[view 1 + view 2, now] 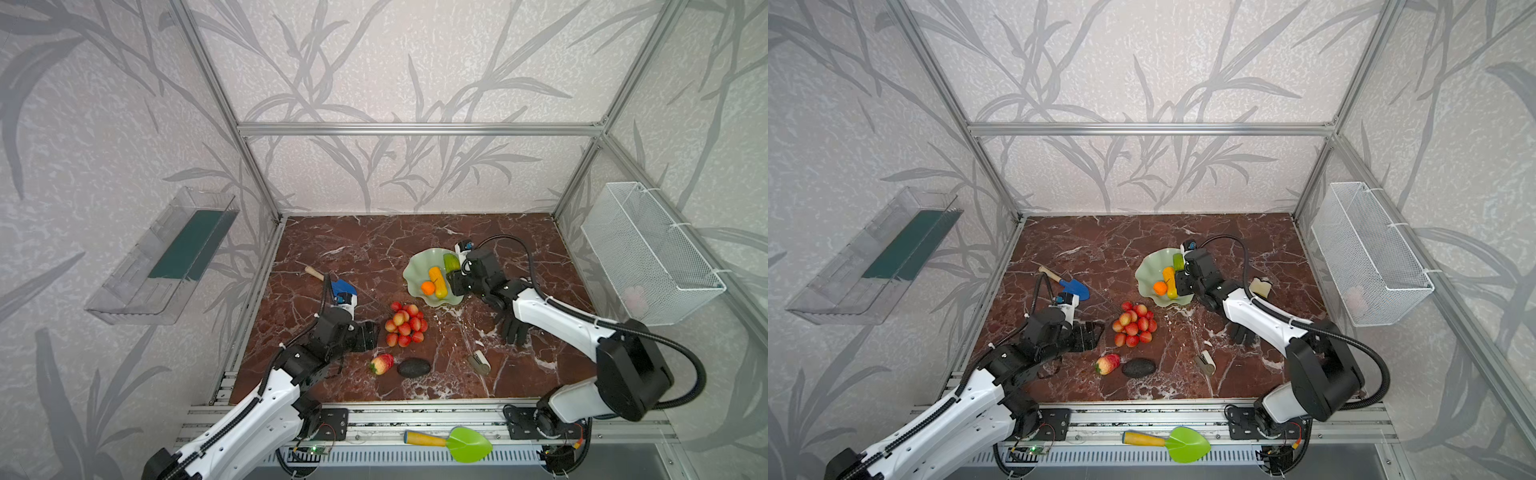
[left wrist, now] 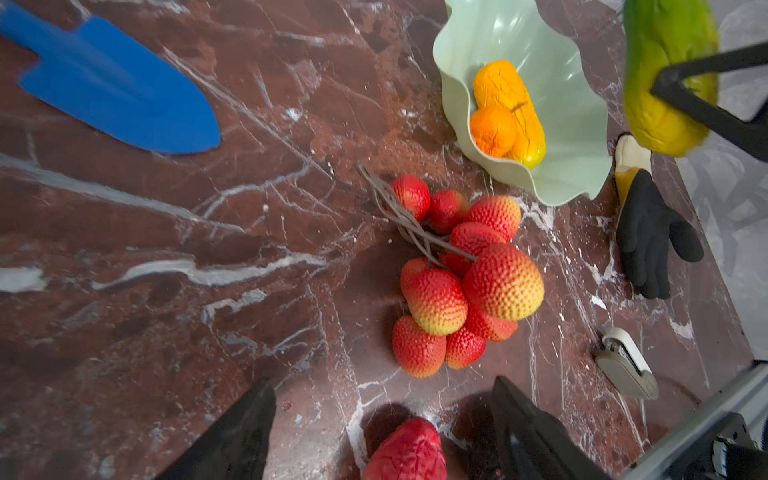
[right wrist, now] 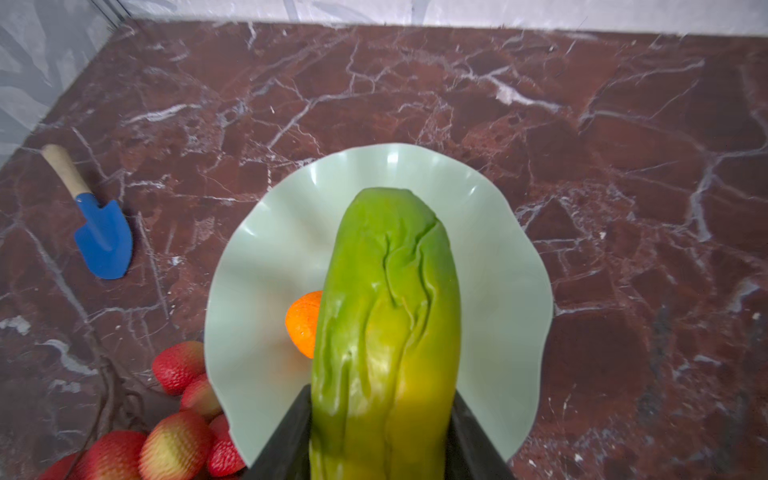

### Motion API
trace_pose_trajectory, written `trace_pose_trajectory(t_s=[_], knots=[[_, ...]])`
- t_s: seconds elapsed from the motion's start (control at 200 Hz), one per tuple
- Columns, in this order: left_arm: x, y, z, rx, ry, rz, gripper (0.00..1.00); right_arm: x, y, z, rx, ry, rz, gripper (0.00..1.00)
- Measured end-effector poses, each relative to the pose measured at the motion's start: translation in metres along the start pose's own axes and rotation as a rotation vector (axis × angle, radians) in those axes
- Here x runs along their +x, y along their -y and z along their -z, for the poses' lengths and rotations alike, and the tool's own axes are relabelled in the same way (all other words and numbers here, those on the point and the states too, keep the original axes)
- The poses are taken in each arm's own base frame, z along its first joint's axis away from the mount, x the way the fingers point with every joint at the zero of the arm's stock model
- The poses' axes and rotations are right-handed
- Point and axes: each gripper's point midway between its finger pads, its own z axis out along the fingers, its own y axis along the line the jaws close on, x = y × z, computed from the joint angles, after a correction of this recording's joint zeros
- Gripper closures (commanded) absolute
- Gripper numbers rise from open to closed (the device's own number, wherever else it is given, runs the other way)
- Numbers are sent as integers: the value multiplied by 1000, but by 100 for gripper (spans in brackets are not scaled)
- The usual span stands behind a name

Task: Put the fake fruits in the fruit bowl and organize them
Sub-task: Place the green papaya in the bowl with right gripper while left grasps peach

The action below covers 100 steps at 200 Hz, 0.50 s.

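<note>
Both top views: bowl (image 1: pixel 419 266) holds orange (image 1: pixel 427 287) and yellow fruit (image 1: pixel 437 279); berries (image 1: pixel 405 324), strawberry (image 1: pixel 382 363), avocado (image 1: pixel 414 368) on surface (image 1: pixel 353 249), avocado seen only here. Left wrist: left gripper (image 2: pixel 382 386) apart near strawberry. Right wrist: right gripper (image 3: pixel 380 401) clamped on green fruit (image 3: pixel 386 311) over bowl

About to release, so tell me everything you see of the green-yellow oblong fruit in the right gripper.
The green-yellow oblong fruit looks like glossy plastic, wrinkled with long creases, green at its free end shading to yellow toward the grip. The right gripper is shut on its yellow end, pressing from both sides. It is held over the fruit bowl; whether it touches the dish cannot be told. From the right wrist view it partly hides the round orange.
</note>
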Motion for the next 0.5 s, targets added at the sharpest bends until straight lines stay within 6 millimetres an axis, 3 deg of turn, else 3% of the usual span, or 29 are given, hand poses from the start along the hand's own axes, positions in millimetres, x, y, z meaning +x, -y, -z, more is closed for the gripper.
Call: trace_pose_trajectory(t_s=[0.12,0.28,0.405,0.5], knots=[[23,-4,-7,10,-65,20,19,9,14,-36,17,-55,-16,73],[41,-4,-10,24,-112,34,19,24,25,-65,32,-118,-30,51],[51,-1,-13,38,-142,35,19,26,22,-71,18,-130,-33,33],[59,1,-17,42,-173,27,19,14,20,-65,4,-100,-32,22]])
